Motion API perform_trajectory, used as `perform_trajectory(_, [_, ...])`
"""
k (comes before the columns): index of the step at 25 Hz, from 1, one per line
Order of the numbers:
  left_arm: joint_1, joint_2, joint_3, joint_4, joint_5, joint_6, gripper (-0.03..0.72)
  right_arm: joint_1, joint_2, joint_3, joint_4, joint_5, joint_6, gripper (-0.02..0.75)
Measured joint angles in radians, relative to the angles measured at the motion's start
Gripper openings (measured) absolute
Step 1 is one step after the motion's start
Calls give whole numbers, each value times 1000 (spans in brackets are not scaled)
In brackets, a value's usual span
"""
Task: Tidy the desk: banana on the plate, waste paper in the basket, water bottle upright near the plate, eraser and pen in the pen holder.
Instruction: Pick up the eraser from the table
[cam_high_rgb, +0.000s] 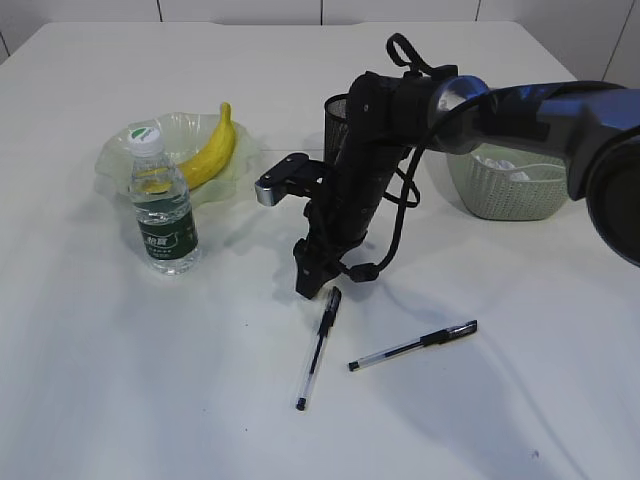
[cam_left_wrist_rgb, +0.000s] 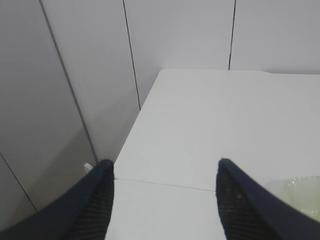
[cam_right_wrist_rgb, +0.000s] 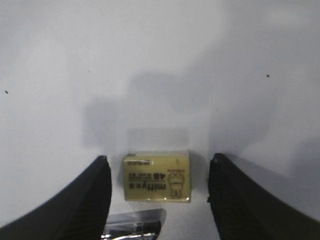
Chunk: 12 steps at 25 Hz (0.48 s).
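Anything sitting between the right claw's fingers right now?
Yes. The right wrist view shows the eraser lying on the desk between the open right claw's fingers, with a gap on each side.

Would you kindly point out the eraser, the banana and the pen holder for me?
eraser (cam_right_wrist_rgb: 157, 176), right wrist view, middle of its printed yellow face.
banana (cam_high_rgb: 212, 152), exterior view, middle of its curved body.
pen holder (cam_high_rgb: 336, 115), exterior view, visible left mesh wall.

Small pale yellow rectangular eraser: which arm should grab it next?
Right. The right gripper is open, its fingers either side of the small pale yellow rectangular eraser on the white desk. The left gripper is open over a far desk corner, near only the green plate's rim.
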<state>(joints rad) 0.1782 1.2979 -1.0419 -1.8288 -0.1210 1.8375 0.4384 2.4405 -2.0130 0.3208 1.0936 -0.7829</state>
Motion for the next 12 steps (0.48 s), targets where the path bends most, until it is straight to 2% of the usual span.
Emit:
perform_trajectory(4, [0,0,0,0,0,0,450,0,0,0,0,13,0,421])
perform_trajectory(12, [0,0,0,0,0,0,450,0,0,0,-2,24,0,412])
